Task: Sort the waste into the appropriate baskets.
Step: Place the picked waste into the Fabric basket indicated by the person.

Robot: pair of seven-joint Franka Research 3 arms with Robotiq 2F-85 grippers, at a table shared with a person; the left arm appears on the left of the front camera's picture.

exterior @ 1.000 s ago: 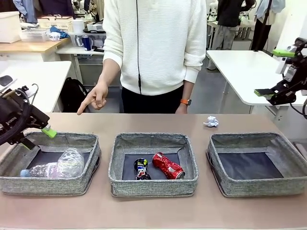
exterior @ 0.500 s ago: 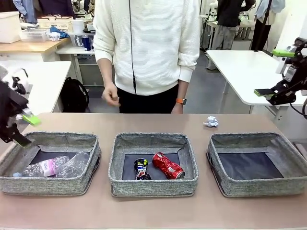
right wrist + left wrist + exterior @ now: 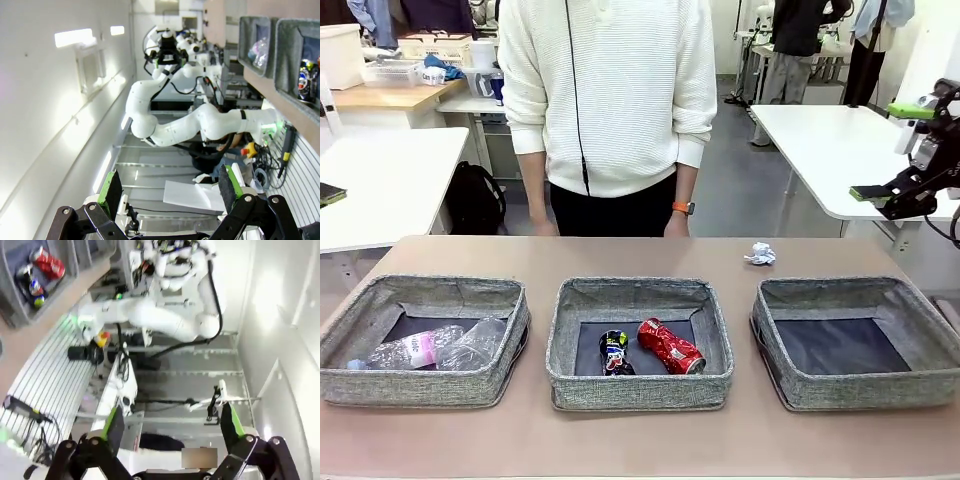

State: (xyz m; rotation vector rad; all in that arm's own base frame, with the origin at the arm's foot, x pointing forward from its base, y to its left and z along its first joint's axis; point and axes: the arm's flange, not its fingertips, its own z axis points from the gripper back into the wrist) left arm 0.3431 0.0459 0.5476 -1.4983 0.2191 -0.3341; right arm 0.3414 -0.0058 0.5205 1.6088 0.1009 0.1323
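Across the table, three baskets sit in a row: the left basket (image 3: 425, 340) holds the plastic bottle (image 3: 405, 352) and clear cup (image 3: 480, 342), the middle basket (image 3: 640, 342) both the dark can (image 3: 614, 352) and red can (image 3: 670, 346), the right basket (image 3: 855, 342) is bare. The paper ball (image 3: 759, 254) lies on the table behind it. The right gripper (image 3: 905, 150) hangs high at the right edge, jaws apart

From the left wrist, the left gripper (image 3: 172, 427) gapes wide, gripping nothing, aimed away from the table

From the right wrist, the same spread fingers (image 3: 113, 189), empty

The left arm has pulled away from above the left basket (image 3: 420, 340). The bottle (image 3: 405, 352) and cup (image 3: 480, 343) have settled flat in it. The person's hand (image 3: 542, 226) has dropped from pointing to hang at their side.
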